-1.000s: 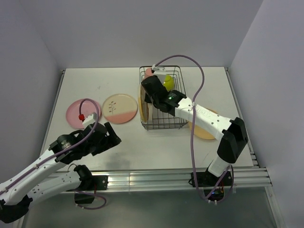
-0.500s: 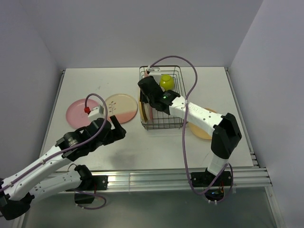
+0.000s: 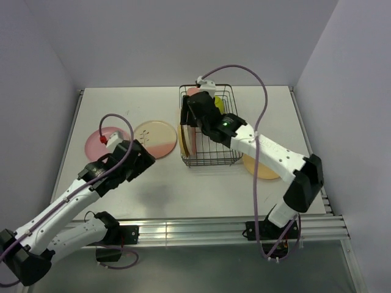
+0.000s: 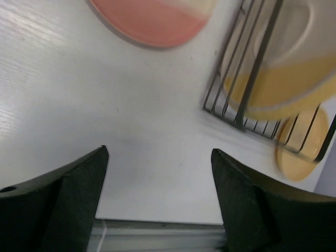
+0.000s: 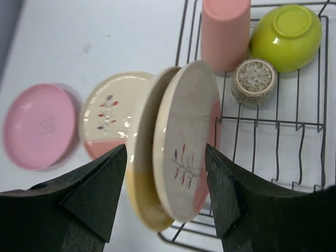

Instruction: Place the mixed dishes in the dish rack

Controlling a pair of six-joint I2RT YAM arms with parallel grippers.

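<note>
The dish rack (image 3: pixel 211 160) stands at mid-table. Inside it, a cream-and-yellow plate (image 5: pixel 137 178) and a cream-and-pink sprig plate (image 5: pixel 184 142) stand on edge at the left end. A salmon tumbler (image 5: pixel 226 31), a lime-green bowl (image 5: pixel 286 37) and a tiny grey cup (image 5: pixel 253 80) sit at the far end. My right gripper (image 5: pixel 165 149) hangs open above the two standing plates, its fingers (image 5: pixel 89 194) apart from them on both sides. My left gripper (image 4: pixel 157 152) is open over bare table, near a second sprig plate (image 3: pixel 156 139) and a plain pink plate (image 3: pixel 99 145).
An orange-yellow plate (image 3: pixel 261 168) lies flat on the table just right of the rack, partly under my right arm. The table's near edge, with its metal rail (image 3: pixel 220 229), runs just behind my left gripper (image 3: pixel 142 162). Walls close in the table on three sides.
My right gripper has opened and let go of the cream-and-pink plate, which now stands in the rack against the yellow one. My left gripper has moved a little towards the plates on the table.
</note>
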